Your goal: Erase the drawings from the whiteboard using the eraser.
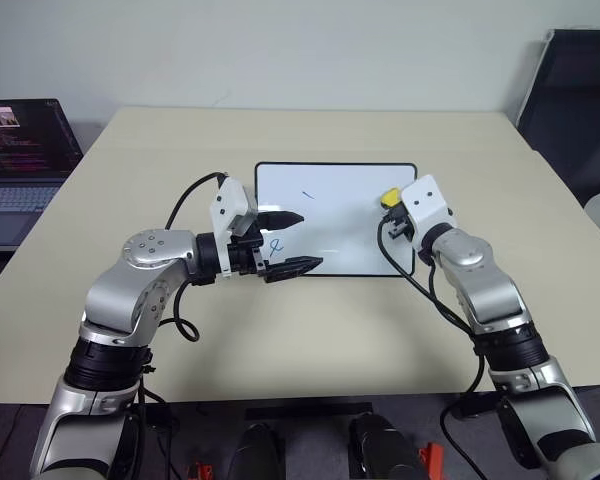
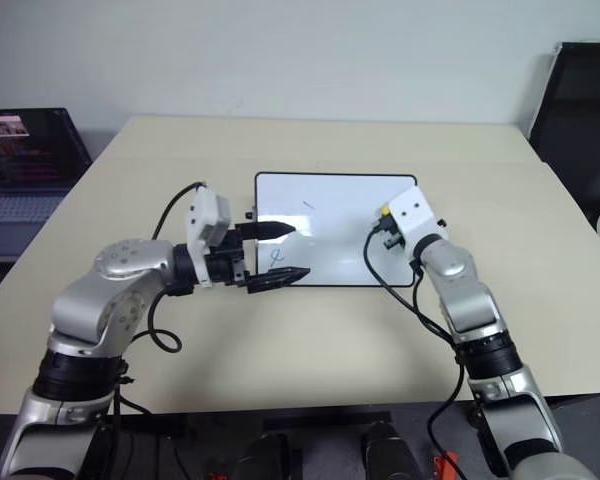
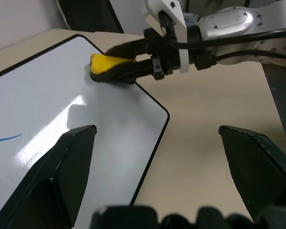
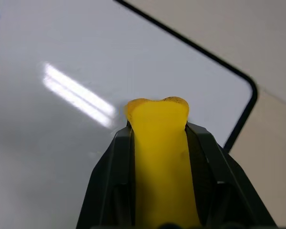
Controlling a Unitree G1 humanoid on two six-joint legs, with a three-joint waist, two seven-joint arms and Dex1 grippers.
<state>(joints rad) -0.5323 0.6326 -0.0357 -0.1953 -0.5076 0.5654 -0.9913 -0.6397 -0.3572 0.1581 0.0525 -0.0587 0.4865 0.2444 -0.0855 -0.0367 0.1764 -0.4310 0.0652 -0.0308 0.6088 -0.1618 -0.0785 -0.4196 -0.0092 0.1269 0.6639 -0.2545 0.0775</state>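
Note:
The whiteboard (image 1: 345,240) lies flat in the middle of the table. Its drawings are a blue loop (image 1: 276,244) near the left edge and a short dark dash (image 1: 308,194) farther back. My right gripper (image 1: 388,204) is shut on the yellow eraser (image 1: 388,196) and holds it low over the board's right side, near the far right corner. The right wrist view shows the eraser (image 4: 159,157) pinched between both black fingers. My left gripper (image 1: 309,240) stands open over the board's left part, its fingers either side of the blue loop, holding nothing.
An open laptop (image 1: 20,160) sits off the table's left side. A black chair (image 1: 580,100) stands at the back right. The beige table (image 1: 280,330) has bare surface all around the board.

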